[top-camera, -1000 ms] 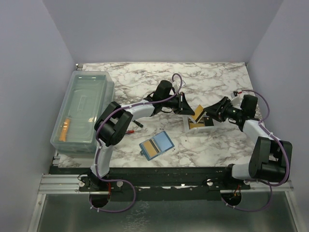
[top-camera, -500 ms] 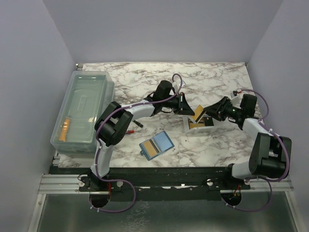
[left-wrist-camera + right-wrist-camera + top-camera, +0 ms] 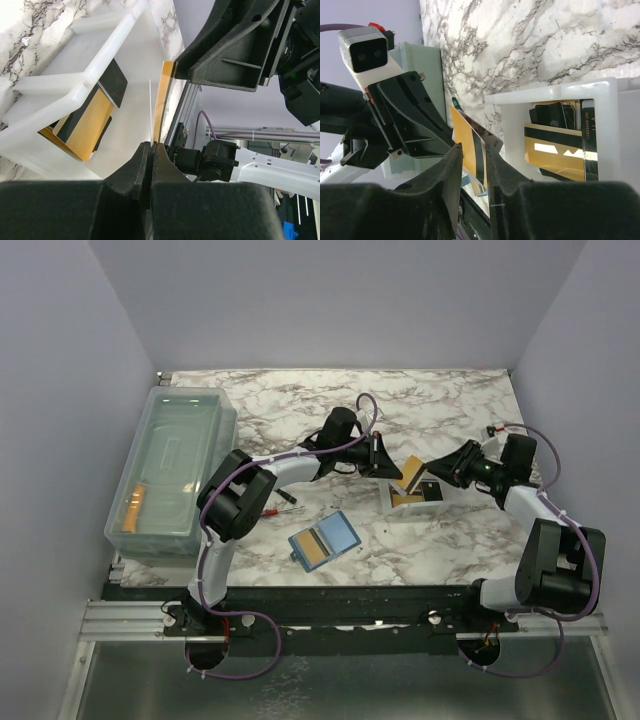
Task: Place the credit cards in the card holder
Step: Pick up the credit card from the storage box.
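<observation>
My left gripper (image 3: 390,464) is shut on one edge of a golden-orange credit card (image 3: 409,472), holding it tilted above the white tray (image 3: 388,498). In the left wrist view that card (image 3: 161,100) stands edge-on out of the closed gripper (image 3: 151,146). My right gripper (image 3: 432,477) faces it from the right. Its jaws (image 3: 474,148) stand on either side of the card's free end (image 3: 466,134), with a gap still showing on one side. More credit cards (image 3: 555,150) lie in the tray. The teal card holder (image 3: 334,533) lies open near the front, an orange card (image 3: 312,552) on its left half.
A large clear plastic bin (image 3: 175,465) with an orange item (image 3: 134,508) inside stands at the left edge. A small red-handled tool (image 3: 274,508) lies by the left arm's elbow. The tray's white walls (image 3: 75,97) sit just under both grippers.
The right gripper's jaws have narrowed around the free end of the card. The left gripper and the card it holds have stayed put.
</observation>
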You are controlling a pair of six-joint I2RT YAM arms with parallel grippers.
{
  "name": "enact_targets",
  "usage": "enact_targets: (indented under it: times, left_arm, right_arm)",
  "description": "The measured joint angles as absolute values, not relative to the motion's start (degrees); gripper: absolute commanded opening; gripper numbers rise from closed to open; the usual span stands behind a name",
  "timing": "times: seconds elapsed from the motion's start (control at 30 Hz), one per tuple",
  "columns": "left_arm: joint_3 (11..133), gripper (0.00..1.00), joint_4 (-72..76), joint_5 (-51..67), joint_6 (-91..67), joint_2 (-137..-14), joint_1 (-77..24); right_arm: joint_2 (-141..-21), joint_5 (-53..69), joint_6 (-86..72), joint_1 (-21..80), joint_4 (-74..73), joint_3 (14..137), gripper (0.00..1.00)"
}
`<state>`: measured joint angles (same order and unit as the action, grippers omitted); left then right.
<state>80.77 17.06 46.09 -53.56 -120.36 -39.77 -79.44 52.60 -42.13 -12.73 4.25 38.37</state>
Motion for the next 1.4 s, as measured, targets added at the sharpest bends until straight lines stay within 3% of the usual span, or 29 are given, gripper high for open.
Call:
enact_targets:
  times: [0.97, 1.03, 1.13, 1.4]
  left_arm:
    - [81.0, 0.00, 27.4, 50.8, -64.5, -123.0, -40.1]
    - [81.0, 0.00, 27.7, 50.8, -64.8, -123.1, -40.3]
    - [81.0, 0.00, 28.3, 50.8, -65.3, -123.2, -40.4]
    - [81.0, 0.00, 29.0, 50.3, -66.2, -125.1, -40.3]
  right_arm:
    - [-81.8, 62.3, -58.7, -13.2, 30.3, 29.6, 0.27]
    - [-81.8, 62.5, -59.2, -13.2, 30.7, 29.3, 0.23]
    - [-81.8, 62.5, -59.7, -13.2, 31.3, 29.0, 0.02]
    - [-81.8, 59.1, -54.3, -13.1, 22.3, 30.9, 0.00]
